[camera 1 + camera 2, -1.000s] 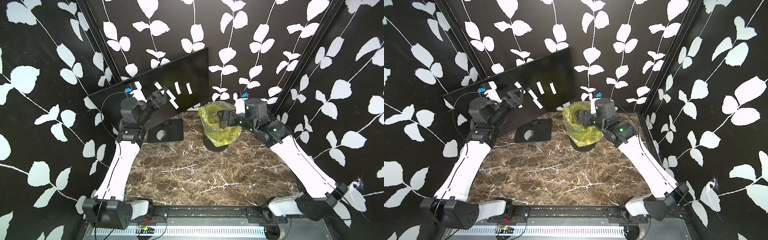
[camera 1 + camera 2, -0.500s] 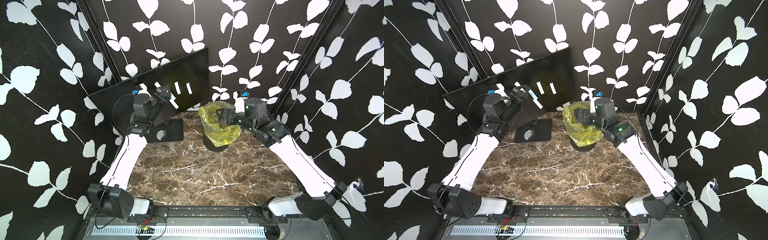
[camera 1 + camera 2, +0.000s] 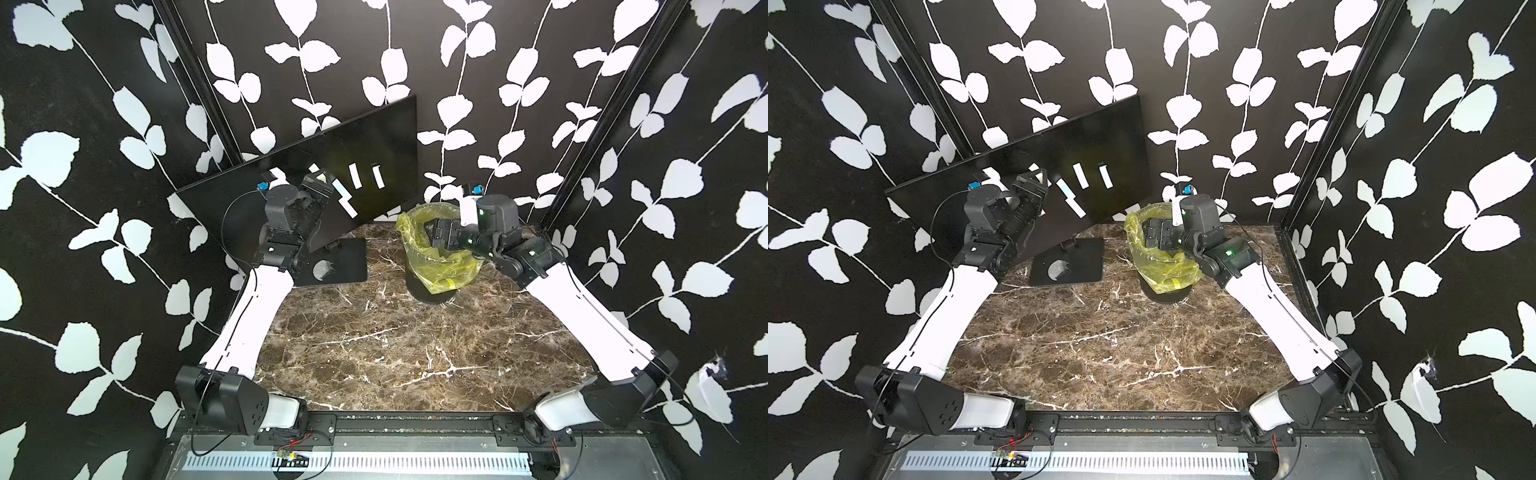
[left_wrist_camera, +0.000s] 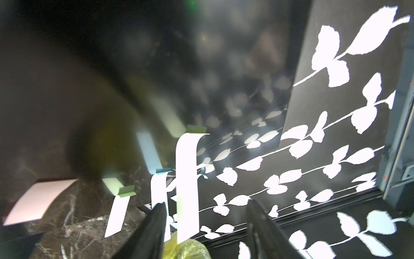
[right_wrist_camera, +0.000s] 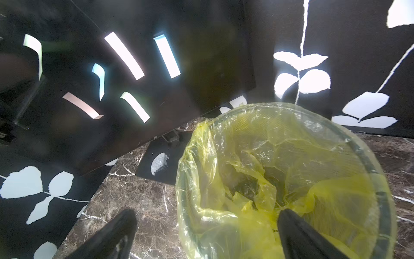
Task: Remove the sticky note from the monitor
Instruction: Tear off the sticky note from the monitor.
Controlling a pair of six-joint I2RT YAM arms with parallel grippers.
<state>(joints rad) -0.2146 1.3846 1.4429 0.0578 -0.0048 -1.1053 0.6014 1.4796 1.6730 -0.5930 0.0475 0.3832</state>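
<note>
The monitor (image 3: 386, 137) (image 3: 1113, 133) stands tilted at the back left, with several pale sticky notes (image 3: 355, 174) (image 3: 1079, 174) stuck on its glossy black screen. My left gripper (image 3: 320, 185) (image 3: 1034, 183) is up against the screen at the notes' left end. In the left wrist view it (image 4: 205, 215) is open. A white sticky note (image 4: 187, 179) hangs between its fingertips, nearer one of them and touching neither. My right gripper (image 3: 436, 230) (image 5: 208, 228) is open over the bin and holds nothing.
A black bin lined with a yellow bag (image 3: 436, 257) (image 3: 1163, 262) (image 5: 336, 125) stands right of the monitor's flat stand base (image 3: 345, 266) (image 3: 1079, 257). The brown marble table (image 3: 374, 353) lies in front. Leaf-patterned black walls close in on three sides.
The left arm's wrist has swung to the right and up to the screen, bringing the gripper to the notes. The right arm has stayed over the bin.
</note>
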